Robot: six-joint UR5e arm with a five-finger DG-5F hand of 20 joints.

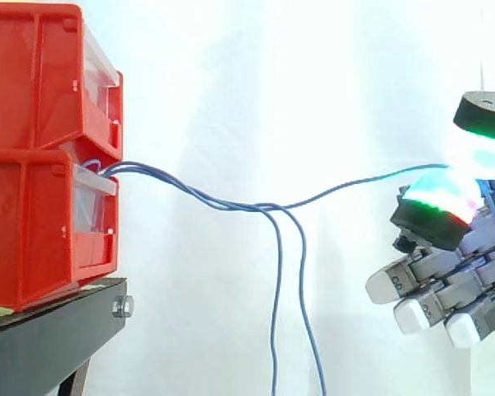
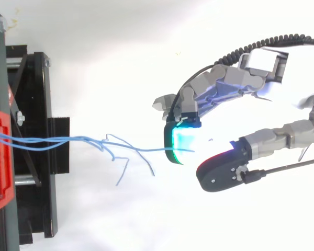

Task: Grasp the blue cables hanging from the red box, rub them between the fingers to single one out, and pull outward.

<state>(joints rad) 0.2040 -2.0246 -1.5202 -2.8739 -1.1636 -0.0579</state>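
Two stacked red boxes [image 1: 33, 157] stand at the left, seen from above as a red edge [image 2: 1, 157]. Several blue cables [image 1: 190, 194] leave the lower box's drawer and sag to the right. Two of them [image 1: 274, 322] hang straight down; their loose ends [image 2: 120, 175] show in the top view. One blue cable [image 1: 355, 183] rises alone to my hand [image 1: 445, 285] at the right. It ends between two glowing fingertips [image 1: 441, 198], which pinch it. In the top view this cable [image 2: 146, 149] reaches the green pad [image 2: 180, 145] of my hand [image 2: 222, 83], facing a red-lit pad [image 2: 225, 168].
A black stand [image 1: 58, 330] carries the boxes, and its frame [image 2: 36, 157] runs along the left edge of the top view. A white curtain lies behind everything. Open space lies between the boxes and my hand, crossed only by the cables.
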